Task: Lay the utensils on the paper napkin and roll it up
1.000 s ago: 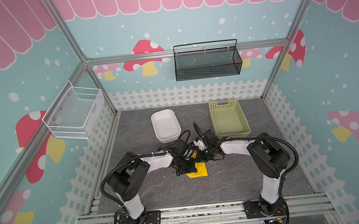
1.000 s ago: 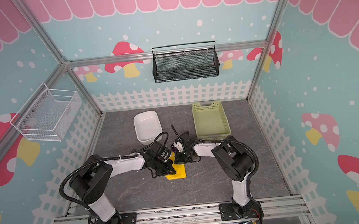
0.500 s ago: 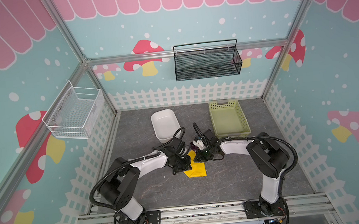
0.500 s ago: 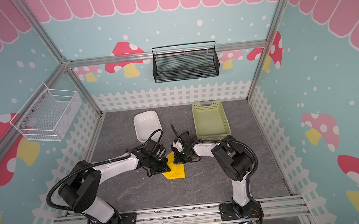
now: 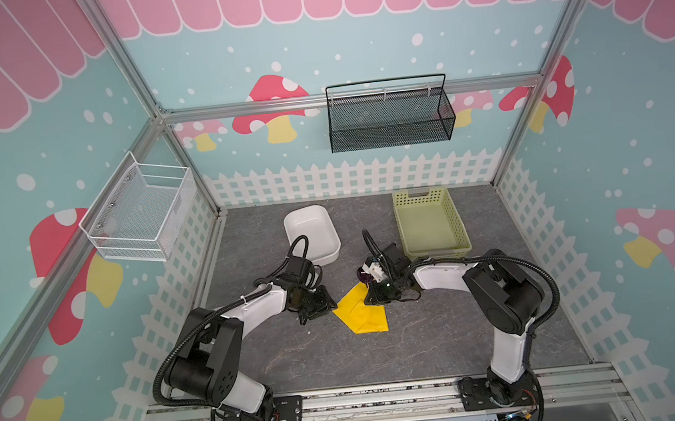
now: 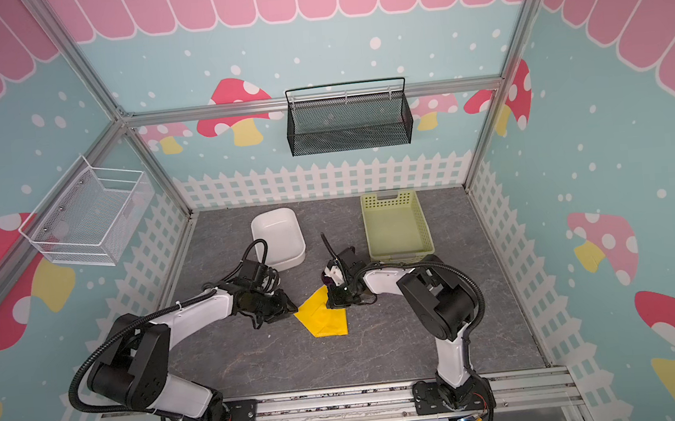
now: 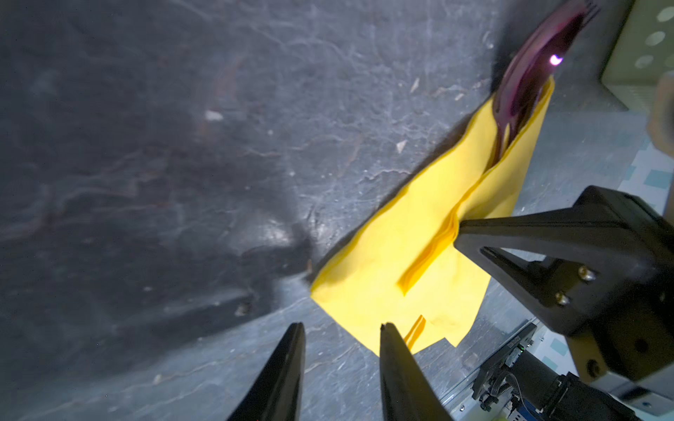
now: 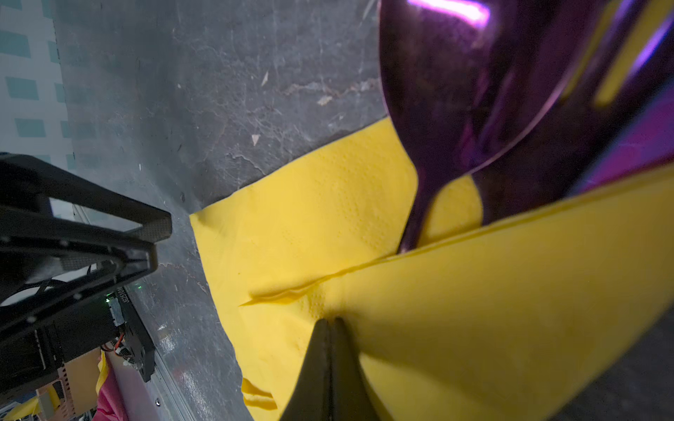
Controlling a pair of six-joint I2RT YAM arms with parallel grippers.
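The yellow paper napkin (image 5: 361,313) (image 6: 322,319) lies partly folded on the grey floor. The dark-purple utensils (image 7: 529,73) poke out of its far end: a spoon bowl (image 8: 456,91) and fork tines (image 8: 583,109); their handles are hidden under a flap, and I cannot make out a knife. My right gripper (image 8: 330,320) (image 5: 370,296) is shut, its tips pressing down on the folded flap. My left gripper (image 7: 342,326) (image 5: 327,306) is open just off the napkin's near left corner, with nothing between its fingers.
A white dish (image 5: 312,230) stands behind the left arm. Behind the right arm is a pale green basket (image 5: 428,220). On the back wall hangs a black mesh basket (image 5: 388,115), and a white wire basket (image 5: 136,212) on the left wall.
My left gripper has let go, opened and pulled back leftward off the napkin, so more yellow shows. The right gripper has stayed shut on the fold.
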